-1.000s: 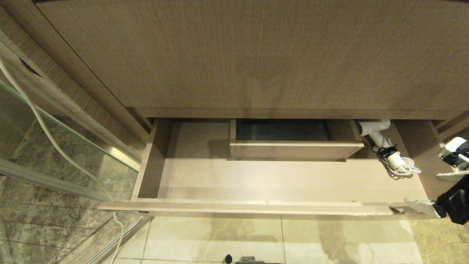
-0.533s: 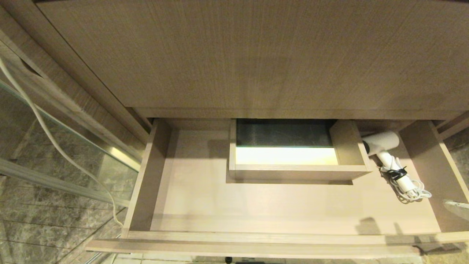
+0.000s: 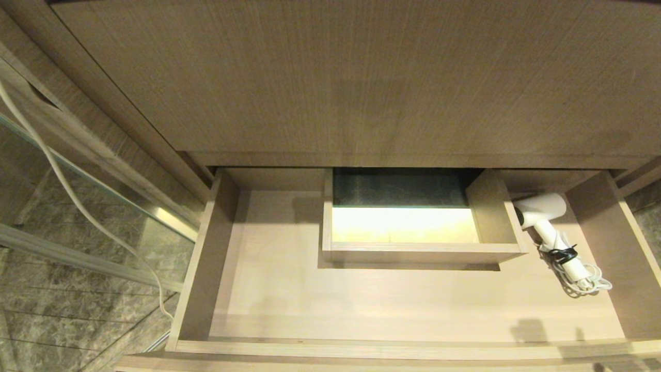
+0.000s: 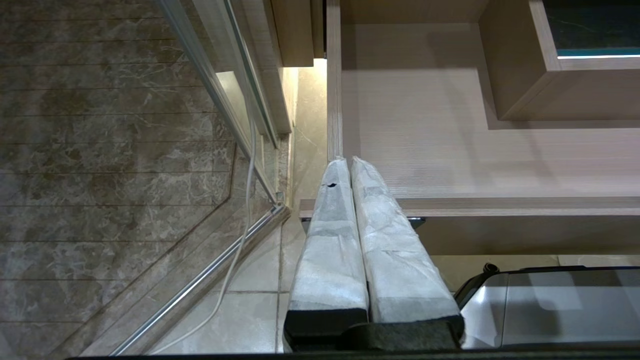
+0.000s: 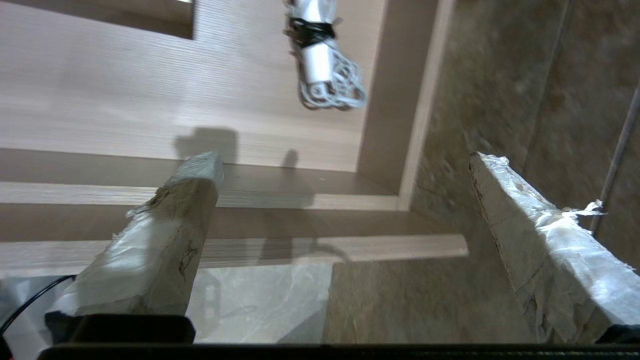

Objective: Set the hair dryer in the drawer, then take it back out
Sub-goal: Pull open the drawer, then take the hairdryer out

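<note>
Lying in the right-hand part of the open drawer (image 3: pixel 361 305): the hair dryer (image 3: pixel 542 209), white barrel just beside the right wall of the boxed cut-out (image 3: pixel 413 253), dark end face turning toward that wall, handle slanting toward the drawer's front-right corner. Wrapping the end of the handle: a coiled white cord (image 3: pixel 586 281) bound by a black tie (image 3: pixel 564 253). Sitting pulled well out from under the taller wood-grain panel (image 3: pixel 361 77), front edge reaching the bottom of the head view. Hanging outside the head view, both arms. Hovering over the drawer's front-right corner, seen from its own wrist: the right claw (image 5: pixel 345 165), taped fingers (image 5: pixel 165 235) spreading wide apart, gripping nothing, the corded handle end (image 5: pixel 320 60) lying ahead of it and well apart. Staying low by the drawer's front-left corner: the left claw (image 4: pixel 350 162), wrapped fingers pressing together, pinching nothing. Trailing across the marble floor (image 4: pixel 100 150) beside the glass partition: a loose white cable (image 3: pixel 62 181).
</note>
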{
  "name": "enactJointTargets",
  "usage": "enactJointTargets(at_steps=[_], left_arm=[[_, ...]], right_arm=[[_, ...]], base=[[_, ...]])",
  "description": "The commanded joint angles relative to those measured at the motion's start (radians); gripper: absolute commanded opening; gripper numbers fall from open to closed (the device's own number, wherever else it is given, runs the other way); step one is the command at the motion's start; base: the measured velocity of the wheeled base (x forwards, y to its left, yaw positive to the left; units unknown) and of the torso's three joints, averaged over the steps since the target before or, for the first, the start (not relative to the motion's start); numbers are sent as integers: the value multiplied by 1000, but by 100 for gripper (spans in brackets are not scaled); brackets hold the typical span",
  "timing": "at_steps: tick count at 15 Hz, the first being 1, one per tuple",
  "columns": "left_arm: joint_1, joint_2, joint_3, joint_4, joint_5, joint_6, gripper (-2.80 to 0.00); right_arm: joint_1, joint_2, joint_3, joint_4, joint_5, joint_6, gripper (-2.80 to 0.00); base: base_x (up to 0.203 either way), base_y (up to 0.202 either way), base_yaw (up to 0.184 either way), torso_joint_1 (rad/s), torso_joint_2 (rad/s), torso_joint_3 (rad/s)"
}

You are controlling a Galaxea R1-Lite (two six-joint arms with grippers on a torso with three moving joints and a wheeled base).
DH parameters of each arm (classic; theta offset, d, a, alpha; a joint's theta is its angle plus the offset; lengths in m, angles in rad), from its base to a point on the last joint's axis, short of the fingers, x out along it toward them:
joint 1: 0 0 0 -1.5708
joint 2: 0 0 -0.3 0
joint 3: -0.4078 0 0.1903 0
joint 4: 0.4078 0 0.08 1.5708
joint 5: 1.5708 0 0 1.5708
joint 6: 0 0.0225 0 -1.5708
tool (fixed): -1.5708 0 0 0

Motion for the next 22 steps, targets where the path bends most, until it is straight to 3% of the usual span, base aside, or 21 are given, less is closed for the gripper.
enactJointTargets(at_steps=[1,7,16,22], left_arm=[[0,0,2,0,0,0,-280],[0,0,1,0,0,0,-280],[0,0,1,0,0,0,-280],[0,0,2,0,0,0,-280]], right_arm=[[-1,1,11,-1,-2,0,0],[0,273,-66,-61,9,38,0],[0,750,-472,-127,86,108,0],[1,878,-517,-137,151,109,0]], base=[[0,0,0,0,0,0],[0,0,0,0,0,0],[0,0,0,0,0,0],[0,0,0,0,0,0]])
